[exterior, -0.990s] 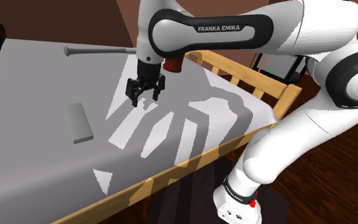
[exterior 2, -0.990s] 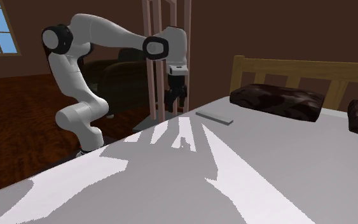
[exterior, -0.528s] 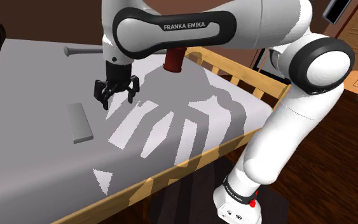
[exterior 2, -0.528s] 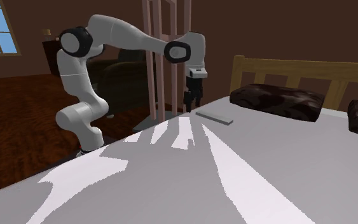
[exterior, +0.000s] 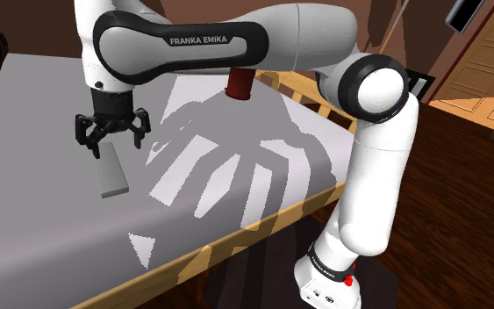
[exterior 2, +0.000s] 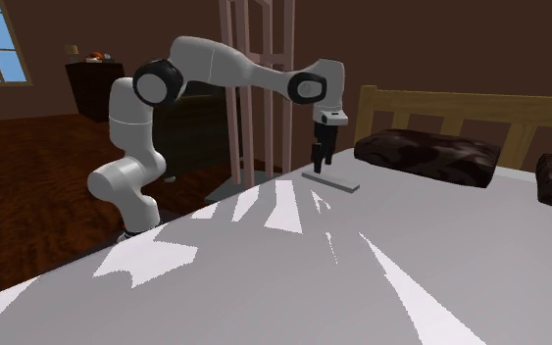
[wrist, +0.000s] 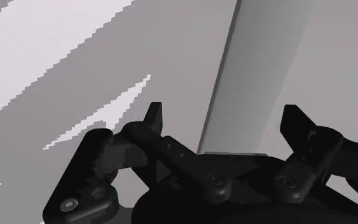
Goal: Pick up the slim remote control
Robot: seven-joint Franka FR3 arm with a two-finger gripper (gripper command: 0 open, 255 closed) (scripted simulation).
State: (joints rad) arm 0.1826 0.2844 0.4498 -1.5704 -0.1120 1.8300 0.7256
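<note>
Swung leftward across the shoulder view; now hovering with gripper (exterior: pixel 111 140) spread wide, empty, over grey remote (exterior: pixel 111 177), left of centre on bed (exterior: pixel 43 237).

The arm (exterior: pixel 324 35) has that glossy white rounded-shell look, basically fat smooth tubes with dark grey joints (exterior: pixel 378 88) capping the ends. One link has a black band with white FRANKA EMIKA lettering (exterior: pixel 199 40) on it. The base (exterior: pixel 317 279) is a white dome with a tiny red dot (exterior: pixel 349 281) and some small dark print. The gripper (exterior: pixel 113 145) is all black, chunky and angular, with round screws (wrist: pixel 214 180) visible up close.
</note>
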